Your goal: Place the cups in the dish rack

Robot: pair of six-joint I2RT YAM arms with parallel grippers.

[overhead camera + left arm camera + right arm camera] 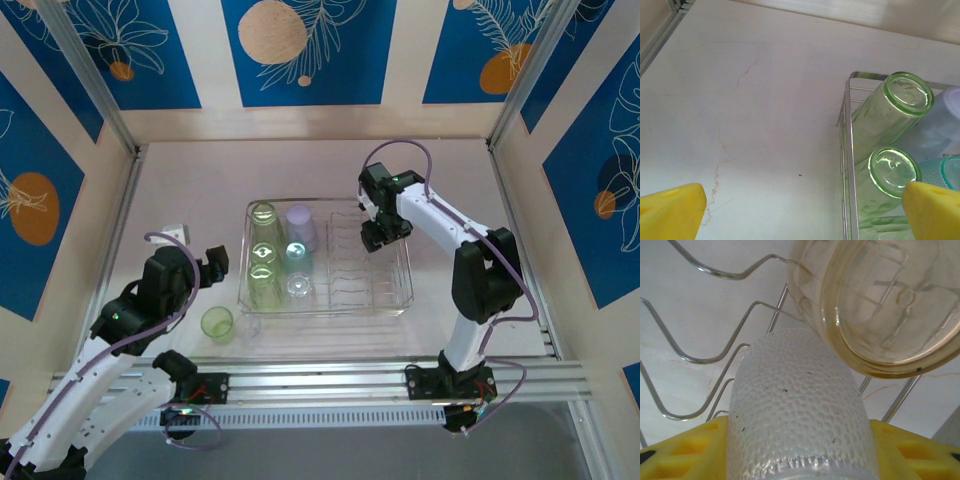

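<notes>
A clear dimpled cup (795, 410) sat clamped in the right gripper (797, 460), over the tines (715, 357) of the dish rack (325, 310) at the middle of the tabletop (765, 100). An amber cup (880, 305) lay just beside it. Letting go here risked knocking that cup or toppling between the wires. The left gripper (800, 215) hung open and empty.

No writing, label, brand or number can be read anywhere. In the right wrist view, the base of the amber cup (890, 305) carries raised moulded marks, too faint and distorted to make out as letters. The dimpled clear cup (795, 405) has an embossed band near its lower edge, likewise illegible.
</notes>
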